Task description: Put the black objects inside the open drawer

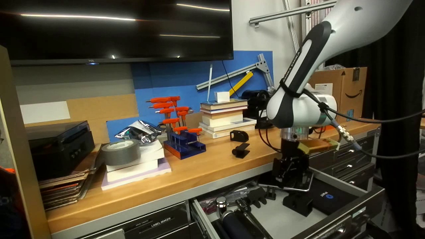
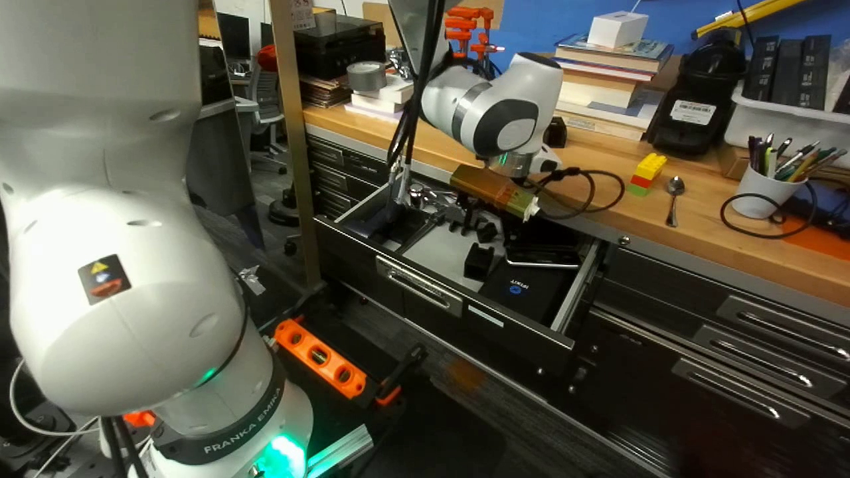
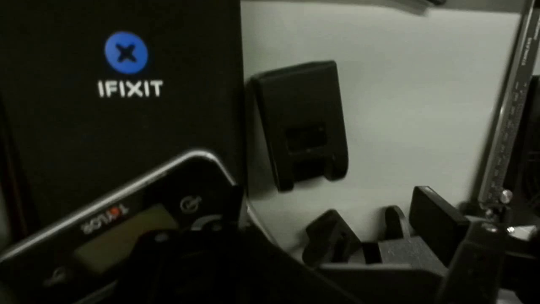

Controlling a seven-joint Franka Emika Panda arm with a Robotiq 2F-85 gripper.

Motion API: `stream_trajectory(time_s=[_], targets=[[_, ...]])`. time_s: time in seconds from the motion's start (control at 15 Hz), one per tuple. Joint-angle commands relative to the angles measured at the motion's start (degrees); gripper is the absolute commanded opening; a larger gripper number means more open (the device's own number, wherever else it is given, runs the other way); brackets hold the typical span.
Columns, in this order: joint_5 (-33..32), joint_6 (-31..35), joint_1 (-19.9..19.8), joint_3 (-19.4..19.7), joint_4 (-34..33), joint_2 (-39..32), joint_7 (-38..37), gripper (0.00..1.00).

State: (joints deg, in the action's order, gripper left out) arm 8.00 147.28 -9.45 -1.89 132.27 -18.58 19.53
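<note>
The drawer (image 1: pixel 277 217) stands open under the wooden worktop. A black block with a hollow (image 1: pixel 239 136) and a black bracket-like piece (image 1: pixel 241 151) sit on the worktop in an exterior view. Inside the drawer lies a larger black block (image 2: pixel 478 261), also in the wrist view (image 3: pixel 301 122). A small black piece (image 3: pixel 333 236) lies on the drawer floor, between my fingers as seen in the wrist view. My gripper (image 1: pixel 289 177) is low over the drawer, pointing down, with its fingers apart and nothing seen held. Dark parts hide some of its outline.
The drawer also holds a black iFixit box (image 3: pixel 168 122), a silver-edged Taylor scale (image 3: pixel 126 236), calipers (image 3: pixel 504 139) and other tools. Books (image 1: pixel 225 116), a hex-key stand (image 1: pixel 182 142) and grey tape (image 1: pixel 121 152) stand on the worktop. Cables hang from the arm.
</note>
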Motion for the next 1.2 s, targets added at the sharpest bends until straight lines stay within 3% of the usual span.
stream_trajectory(time_s=[0.0,0.2,0.6,0.67,0.93,1.0,1.13], targets=[[-2.28,-1.99,3.05,0.19,-1.36,7.3,-4.64,1.0],[-0.92,-5.19,5.56,0.59,-5.48,9.65,-13.44,1.0],[-9.31,-10.79,10.45,2.85,-13.69,9.5,-41.52,1.0],[-10.43,-11.86,13.18,5.02,-14.72,9.14,-45.78,1.0],[-13.93,-16.92,18.8,7.64,-19.4,6.37,-62.9,1.0],[-14.9,-18.57,17.67,5.0,-20.44,5.65,-67.2,1.0],[-14.39,-22.13,18.73,3.95,-23.23,3.07,-71.59,1.0]])
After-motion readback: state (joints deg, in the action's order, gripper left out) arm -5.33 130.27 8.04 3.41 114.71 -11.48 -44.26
